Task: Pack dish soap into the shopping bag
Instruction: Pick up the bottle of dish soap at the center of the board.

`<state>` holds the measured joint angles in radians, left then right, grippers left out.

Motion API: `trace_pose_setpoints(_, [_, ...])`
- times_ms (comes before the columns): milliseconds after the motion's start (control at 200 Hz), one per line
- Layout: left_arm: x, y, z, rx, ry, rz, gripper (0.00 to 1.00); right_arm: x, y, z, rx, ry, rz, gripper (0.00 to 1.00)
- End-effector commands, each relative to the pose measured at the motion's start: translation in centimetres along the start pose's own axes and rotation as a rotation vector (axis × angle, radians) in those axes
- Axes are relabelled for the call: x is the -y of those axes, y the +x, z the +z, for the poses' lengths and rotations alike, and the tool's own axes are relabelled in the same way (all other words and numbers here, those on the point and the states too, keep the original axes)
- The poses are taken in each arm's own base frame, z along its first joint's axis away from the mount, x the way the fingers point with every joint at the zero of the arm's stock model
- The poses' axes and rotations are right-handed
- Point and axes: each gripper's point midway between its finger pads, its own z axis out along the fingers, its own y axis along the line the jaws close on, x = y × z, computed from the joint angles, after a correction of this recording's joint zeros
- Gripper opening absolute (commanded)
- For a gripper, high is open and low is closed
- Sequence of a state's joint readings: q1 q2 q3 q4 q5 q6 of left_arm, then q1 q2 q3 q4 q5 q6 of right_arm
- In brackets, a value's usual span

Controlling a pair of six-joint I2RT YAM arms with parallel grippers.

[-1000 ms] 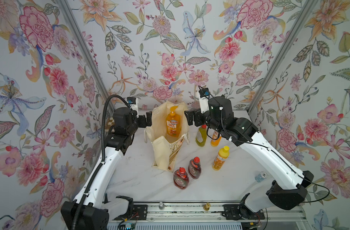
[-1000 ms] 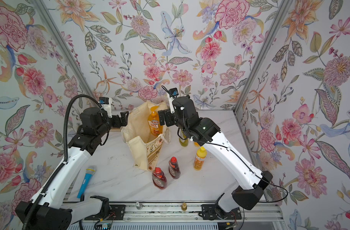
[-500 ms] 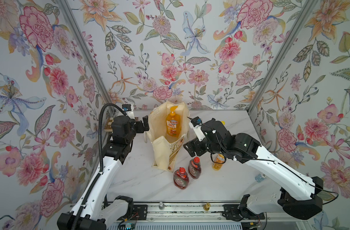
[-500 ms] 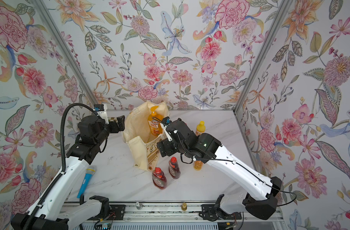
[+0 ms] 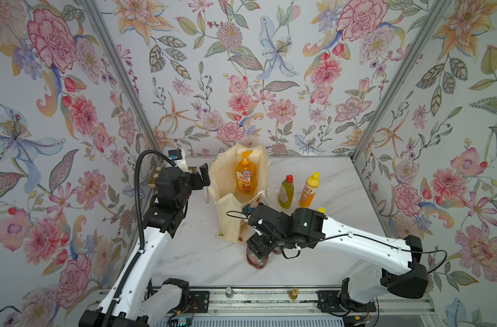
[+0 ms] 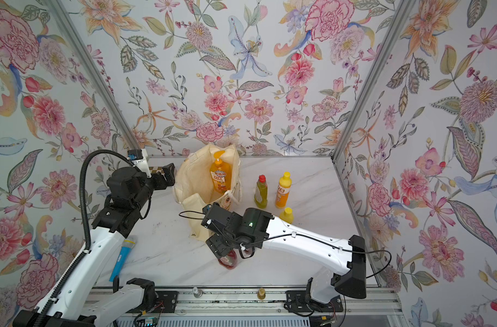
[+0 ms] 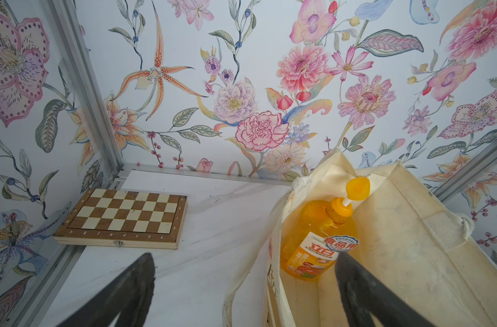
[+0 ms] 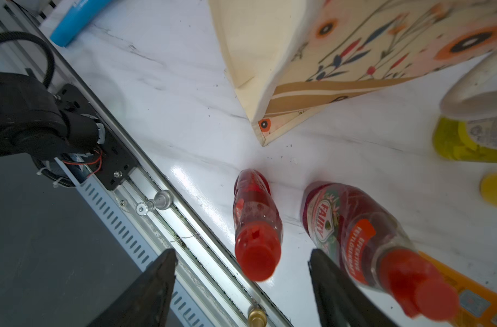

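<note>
1. Dark-red bottle [image 8: 257, 223] now between jaws of right gripper [image 8: 240, 256], down from shopping bag [image 5: 230, 218] mouth; jaws narrowing, apart, not touching.
2. Left gripper [image 7: 244, 259] wide apart, empty, backed off bag rim.
3. Packed: pump bottle [image 5: 245, 177] only; five more upright on tabletop [image 5: 202, 260].

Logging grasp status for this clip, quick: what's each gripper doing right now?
Left gripper: open, empty, beside the shopping bag.
Right gripper: open, jaws either side of a dark-red bottle at its cap, not gripping it.
</note>
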<state>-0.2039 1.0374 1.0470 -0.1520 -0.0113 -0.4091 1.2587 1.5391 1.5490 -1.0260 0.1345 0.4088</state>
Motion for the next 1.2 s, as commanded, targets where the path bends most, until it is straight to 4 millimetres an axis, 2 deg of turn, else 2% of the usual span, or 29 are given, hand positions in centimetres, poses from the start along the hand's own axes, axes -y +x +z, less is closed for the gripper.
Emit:
trace_pose_setpoints(0, [0.3,0.0,-0.3,0.011,0.017,-0.017,0.99,0.1,1.3,1.0,-0.06,0.022,-0.017,0.76])
trace_pose_setpoints(265, [0.2,0.9,0.0,-0.006,0.015,-0.022,1.0,0.7,3.3,4.0,-0.154,0.068,-0.041,0.72])
trace_pose_setpoints(601, [0.1,1.4,0.4,-0.019,0.01,-0.021,0.99,0.8,3.9,6.5,-0.162,0.079,-0.044,0.66])
trace_pose_setpoints(786, [0.1,1.8,0.5,-0.03,0.012,-0.018,0.99,1.1,3.9,7.2,-0.155,0.102,-0.052,0.62])
trace_pose_setpoints(1096, [0.2,1.9,0.7,-0.035,0.014,-0.016,0.99,1.8,3.7,8.1,-0.128,0.138,-0.07,0.61])
trace_pose_setpoints(1196, [0.2,2.1,0.8,-0.039,0.016,-0.015,0.99,1.7,3.7,8.3,-0.122,0.135,-0.074,0.54])
